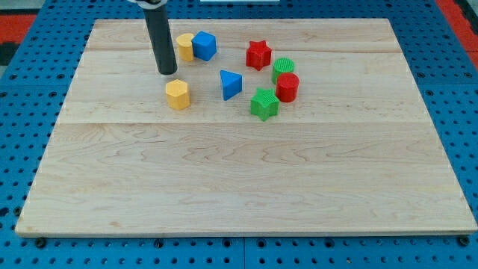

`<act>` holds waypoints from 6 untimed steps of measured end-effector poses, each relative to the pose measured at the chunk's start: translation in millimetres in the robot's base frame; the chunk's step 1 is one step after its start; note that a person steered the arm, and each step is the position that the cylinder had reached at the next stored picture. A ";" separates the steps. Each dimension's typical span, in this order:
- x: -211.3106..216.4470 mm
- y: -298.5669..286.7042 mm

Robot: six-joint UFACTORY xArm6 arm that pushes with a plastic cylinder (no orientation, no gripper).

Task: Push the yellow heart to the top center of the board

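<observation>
eight blocks are sitting on the wooden worktop [246, 187]: two yellow, two blue, two red, two green make eight; green counts a star and a cylinder, red a star and a cylinder, blue a cube and a triangle, yellow two.

correction kept plain: eight blocks. the yellow heart [178, 95] is lying at nine o'clock from the blue cube [204, 45]; a second yellow block [184, 46] is at seven o'clock from that cube. the blue triangle [231, 84], red star [258, 54], green cylinder [283, 69], red cylinder [287, 87] and green star [264, 103] are clustering rightward. my tip [167, 72] is hovering just at seven o'clock from the heart. no hand is showing. the lower half is lying open.
</observation>
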State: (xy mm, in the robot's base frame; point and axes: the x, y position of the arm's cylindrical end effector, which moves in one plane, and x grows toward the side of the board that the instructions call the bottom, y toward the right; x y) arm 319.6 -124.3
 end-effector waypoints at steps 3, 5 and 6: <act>-70.6 48.6; -98.3 22.8; -128.0 31.9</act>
